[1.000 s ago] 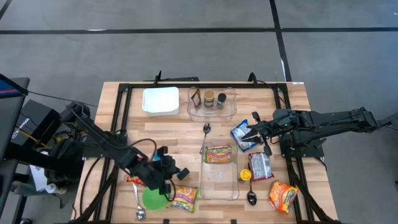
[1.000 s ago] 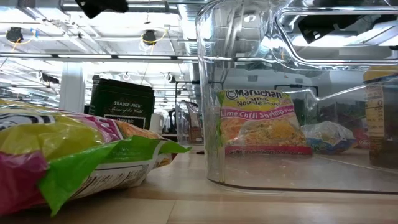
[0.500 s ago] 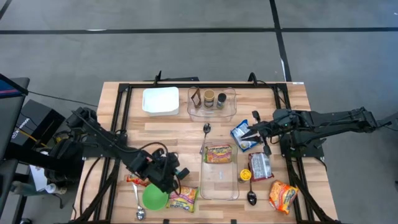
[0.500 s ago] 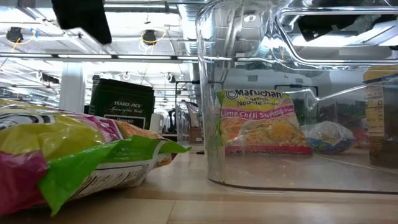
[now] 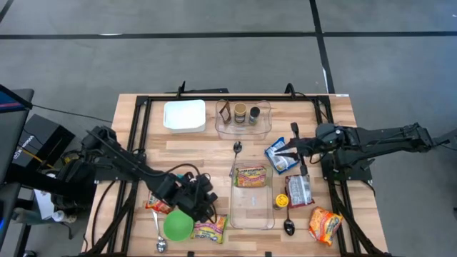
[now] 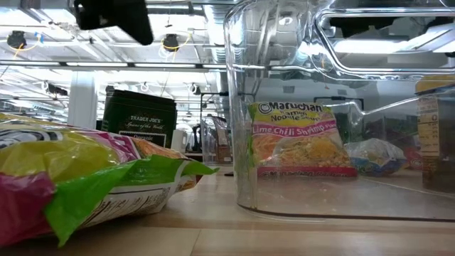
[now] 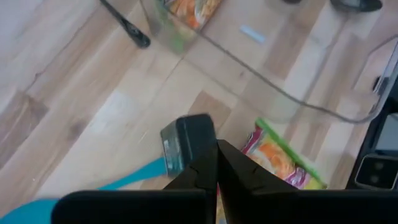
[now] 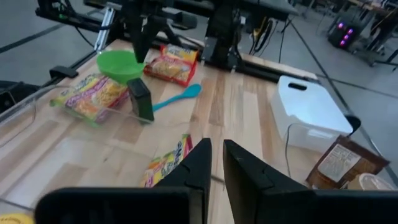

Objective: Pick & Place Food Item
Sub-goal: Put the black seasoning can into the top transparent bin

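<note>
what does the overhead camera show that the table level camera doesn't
Only the high view shows the whole table: both arms, the left gripper shut above the yellow-green noodle packet, the green bowl, the white container, the spoons, and the right gripper over the blue packet.

Only the low view shows the room's ceiling lights and a dark Trader Joe's box.

Both show the clear bin holding the lime chili shrimp ramen.
</note>
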Robot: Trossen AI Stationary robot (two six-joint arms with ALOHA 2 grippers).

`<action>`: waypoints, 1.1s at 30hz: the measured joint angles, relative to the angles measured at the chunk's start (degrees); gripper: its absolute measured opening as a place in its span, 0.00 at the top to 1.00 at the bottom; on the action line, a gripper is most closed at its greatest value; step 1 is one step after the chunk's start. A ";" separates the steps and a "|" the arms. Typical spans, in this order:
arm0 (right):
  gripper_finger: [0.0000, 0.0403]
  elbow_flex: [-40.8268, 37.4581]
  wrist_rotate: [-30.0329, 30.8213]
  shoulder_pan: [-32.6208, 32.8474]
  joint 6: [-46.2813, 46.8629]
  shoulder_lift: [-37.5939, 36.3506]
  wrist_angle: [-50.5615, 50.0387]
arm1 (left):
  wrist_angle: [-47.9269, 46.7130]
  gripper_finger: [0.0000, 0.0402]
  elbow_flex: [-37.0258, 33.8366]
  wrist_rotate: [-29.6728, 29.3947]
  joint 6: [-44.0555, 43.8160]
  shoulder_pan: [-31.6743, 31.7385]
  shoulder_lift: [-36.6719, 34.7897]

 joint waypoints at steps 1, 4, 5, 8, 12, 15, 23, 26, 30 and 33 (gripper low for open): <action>0.91 0.00 0.00 -0.07 0.00 0.00 0.41 | -0.03 1.00 0.64 -0.25 0.00 -0.01 0.37; 0.91 0.00 -0.02 -0.60 0.02 0.00 0.57 | -0.06 1.00 2.40 -0.86 0.00 -0.01 2.10; 0.91 0.00 0.00 -0.82 0.05 0.00 0.40 | -0.08 1.00 3.08 -0.86 0.00 -0.01 2.92; 0.91 0.00 0.00 -1.20 0.67 0.00 0.17 | -0.09 1.00 4.85 -0.60 0.02 -0.15 5.04; 0.91 0.00 -0.04 -1.18 1.57 0.00 -0.23 | -2.29 1.00 5.68 -0.41 -0.84 -0.16 6.46; 0.91 0.00 -0.08 -1.16 1.63 0.00 -1.10 | -5.88 1.00 5.68 -0.78 -4.69 -0.02 6.57; 0.91 0.00 -0.28 -1.05 2.79 0.02 -1.53 | -8.64 1.00 5.70 -0.86 -7.70 -0.07 5.99; 0.91 0.00 -0.28 -1.05 2.78 0.02 -1.51 | -8.60 1.00 5.70 -0.53 -7.45 -0.07 5.93; 0.91 0.00 -0.31 -1.07 2.78 0.02 -1.51 | -8.58 1.00 5.70 0.25 -7.39 -0.07 5.93; 0.91 0.00 -0.33 -1.07 2.78 0.02 -1.51 | -8.60 1.00 5.70 0.25 -7.32 -0.07 5.93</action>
